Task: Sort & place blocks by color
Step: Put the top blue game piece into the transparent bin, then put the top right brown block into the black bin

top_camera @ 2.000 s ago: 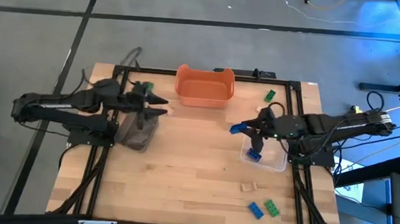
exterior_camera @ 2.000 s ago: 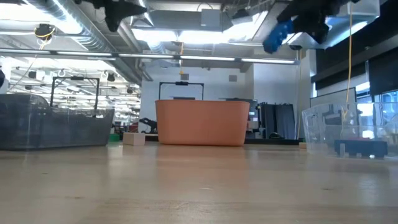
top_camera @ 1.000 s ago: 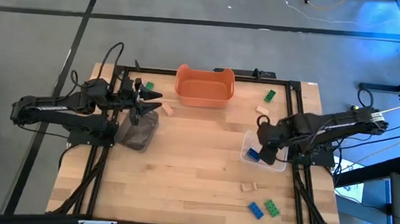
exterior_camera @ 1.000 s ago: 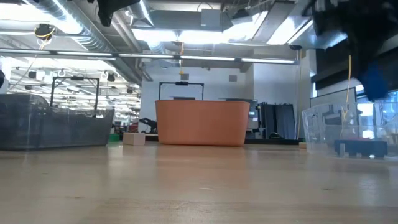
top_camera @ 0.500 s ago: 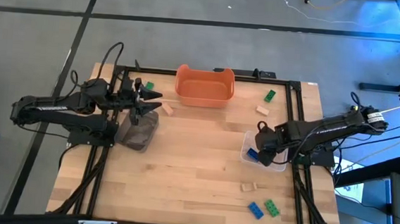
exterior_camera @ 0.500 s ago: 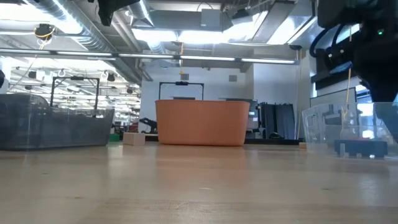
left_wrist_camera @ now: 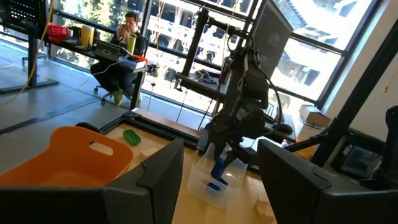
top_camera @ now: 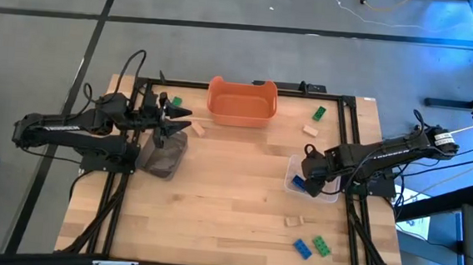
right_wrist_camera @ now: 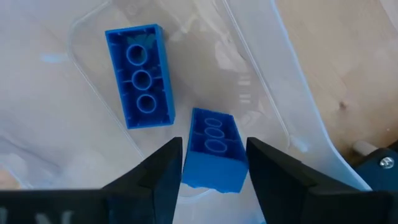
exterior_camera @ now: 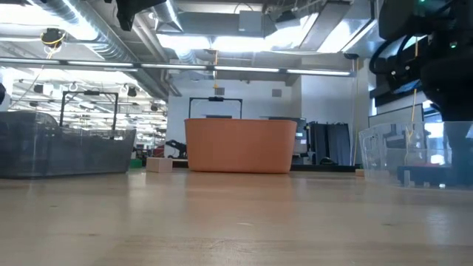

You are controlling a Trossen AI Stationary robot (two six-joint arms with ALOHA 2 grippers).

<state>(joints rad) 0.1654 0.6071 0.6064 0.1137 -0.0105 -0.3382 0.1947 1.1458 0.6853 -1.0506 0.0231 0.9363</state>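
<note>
My right gripper (right_wrist_camera: 214, 177) is opening around a blue block (right_wrist_camera: 212, 149) and reaches down into the clear container (top_camera: 326, 191) at the table's right. A second blue block (right_wrist_camera: 140, 74) lies flat on that container's floor. My left gripper (top_camera: 190, 128) hangs open high above the dark container (top_camera: 164, 154) at the table's left and touches nothing. Loose on the table lie a green block (top_camera: 319, 113) and a tan block (top_camera: 310, 130) far right, a tan block (top_camera: 294, 222), a blue block (top_camera: 302, 249) and a green block (top_camera: 321, 245) near right. My right gripper is opening around the blue block, one finger on each side. The fingers come from above, pointing down into the clear container. The block's face with three round holes (right_wrist_camera: 214, 134) shows. Whether its lower end rests on the container's floor is hidden.
The orange tub (top_camera: 241, 101) stands at the middle of the far edge. A tan block (top_camera: 197, 130) and a green block (top_camera: 174, 103) lie near the left arm. The middle of the table (top_camera: 232, 191) is bare wood. A person sits in the room beyond the table (left_wrist_camera: 127, 28).
My right gripper has come down with the blue block from well above the clear container into it, and its arm has drawn back toward the table's right edge. In the last half second it has sunk only slightly.
</note>
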